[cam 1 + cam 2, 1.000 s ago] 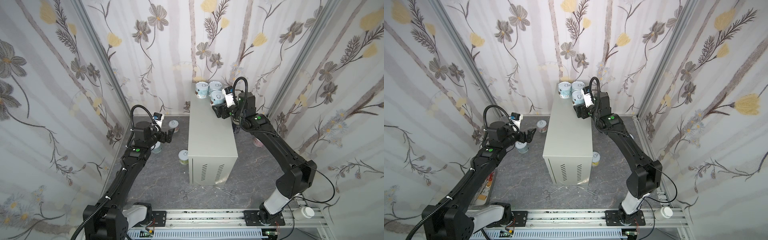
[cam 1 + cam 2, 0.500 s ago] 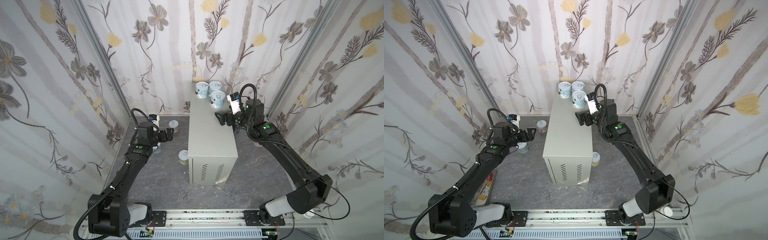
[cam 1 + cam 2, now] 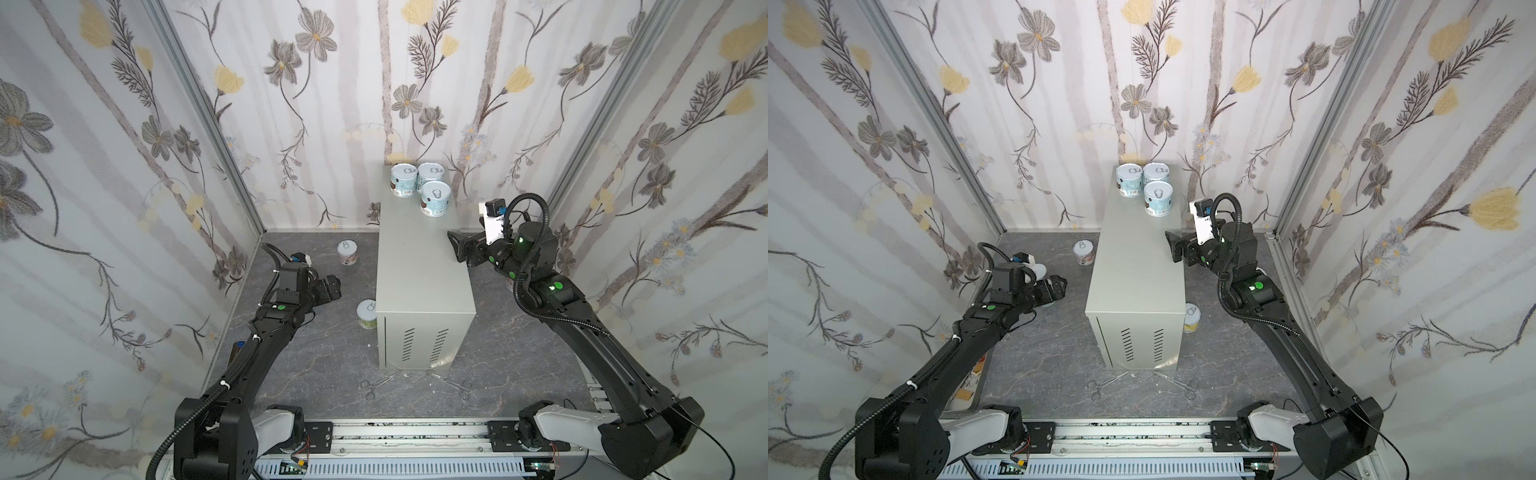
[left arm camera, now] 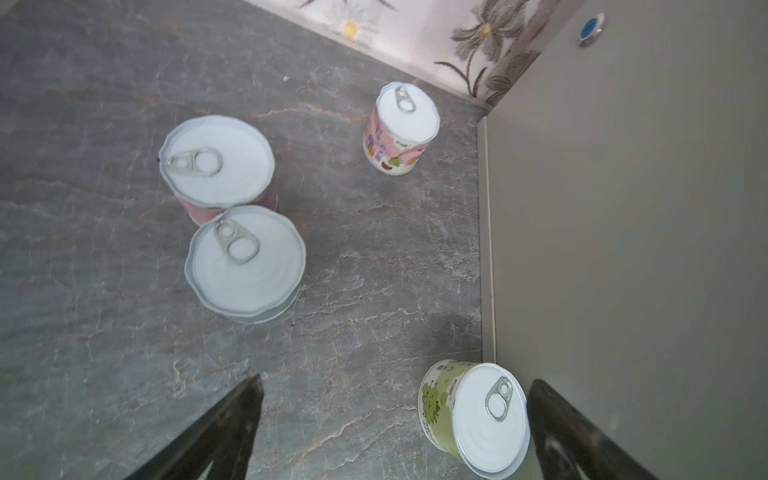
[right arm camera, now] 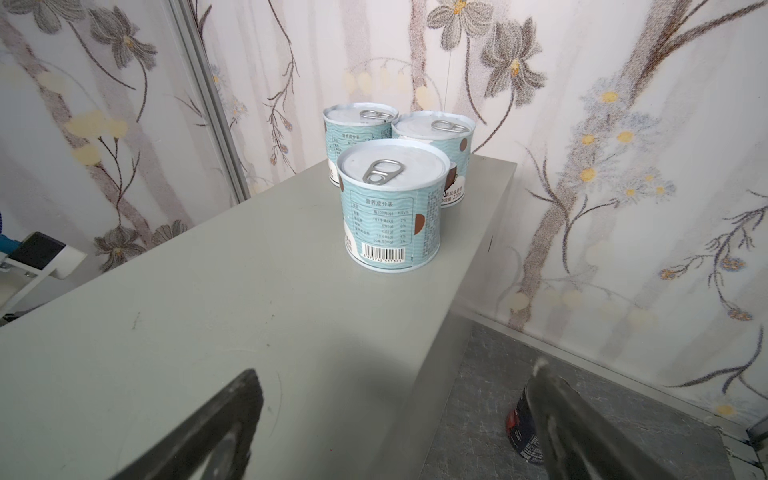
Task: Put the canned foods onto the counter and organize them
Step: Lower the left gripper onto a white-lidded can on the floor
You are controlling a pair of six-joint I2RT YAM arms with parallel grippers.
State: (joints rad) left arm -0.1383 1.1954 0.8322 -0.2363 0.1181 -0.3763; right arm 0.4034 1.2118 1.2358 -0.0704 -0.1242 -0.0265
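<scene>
The counter [image 3: 419,270] [image 3: 1138,266] is a tall grey box mid-floor. Three teal cans [image 3: 435,198] [image 3: 1158,198] [image 5: 390,208] stand at its far end. My right gripper [image 3: 457,245] [image 3: 1173,247] [image 5: 395,386] hovers open and empty over the counter's right edge, short of those cans. A dark-blue can [image 5: 521,428] stands on the floor below it. My left gripper [image 3: 332,286] [image 3: 1059,286] [image 4: 395,386] hangs open above the floor. A green can [image 4: 473,415] [image 3: 367,314] stands by the counter's wall. Two pink cans [image 4: 218,166] [image 4: 401,126] and one more can [image 4: 245,262] stand farther off.
A yellow can [image 3: 1191,318] stands on the floor right of the counter. Two pairs of metal forceps [image 3: 376,384] [image 3: 453,382] lie in front of it. Patterned walls close in three sides, and a rail [image 3: 399,436] runs along the front.
My right gripper has opened, left the nearest teal can standing on the counter and drawn back along its right edge. My left gripper has sunk lower toward the floor cans.
</scene>
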